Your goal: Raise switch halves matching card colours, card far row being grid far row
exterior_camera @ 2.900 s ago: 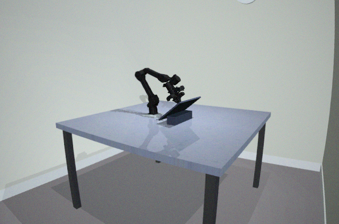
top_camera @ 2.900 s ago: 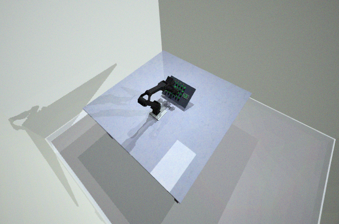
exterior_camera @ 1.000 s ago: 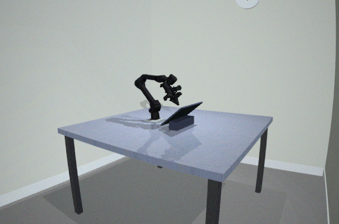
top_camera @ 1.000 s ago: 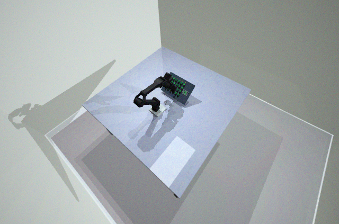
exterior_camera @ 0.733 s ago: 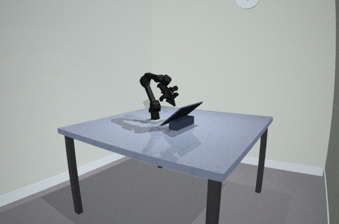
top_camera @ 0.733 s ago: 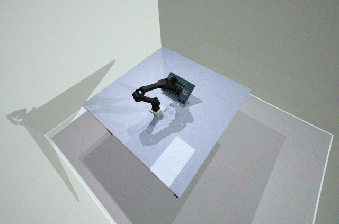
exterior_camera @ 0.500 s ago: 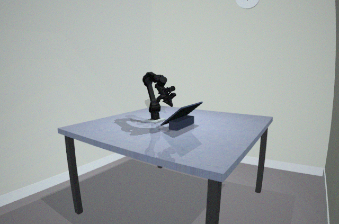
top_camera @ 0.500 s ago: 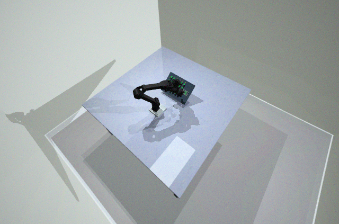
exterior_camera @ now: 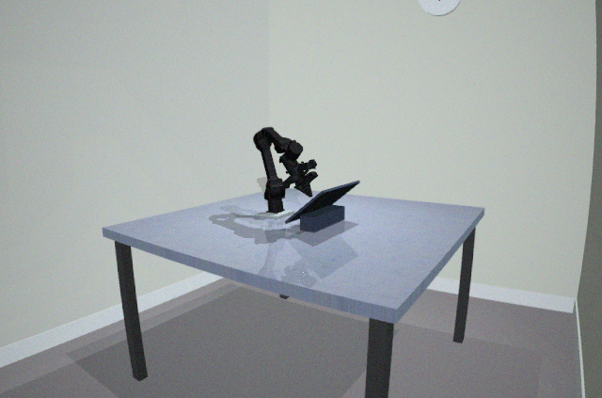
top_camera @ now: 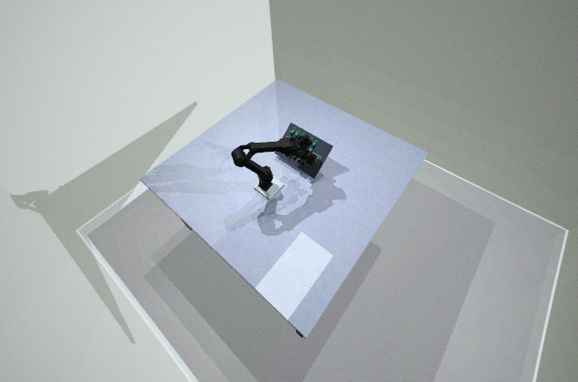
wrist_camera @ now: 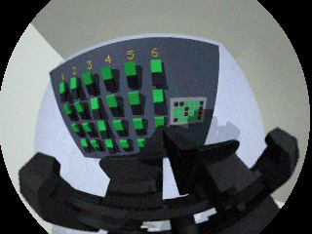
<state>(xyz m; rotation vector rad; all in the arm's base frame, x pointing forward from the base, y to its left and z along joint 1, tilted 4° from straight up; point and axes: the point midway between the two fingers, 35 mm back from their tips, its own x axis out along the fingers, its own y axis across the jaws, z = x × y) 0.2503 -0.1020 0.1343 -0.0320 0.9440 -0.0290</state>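
The dark panel (top_camera: 325, 150) (exterior_camera: 340, 192) (wrist_camera: 195, 63) is tilted and carries several rows of green and dark grey rocker switches under yellow column numbers. The far switch of column 6 (wrist_camera: 156, 66) shows a green far half and a dark near half. The small card (wrist_camera: 187, 111), with green and dark squares in a pale border, lies right of column 6. My gripper (exterior_camera: 310, 196) (wrist_camera: 162, 128) is shut and empty. Its tips are close over the near part of column 6. They hide the nearest switch there and partly cover the one beyond it. Contact cannot be told.
The panel rests on a dark blue block (exterior_camera: 322, 218) on the bluish table (top_camera: 373, 163) (exterior_camera: 218, 243). The arm's pale base plate (top_camera: 269, 190) is on the near side of the panel. A white rectangle (top_camera: 294, 274) shows on the tabletop away from the panel.
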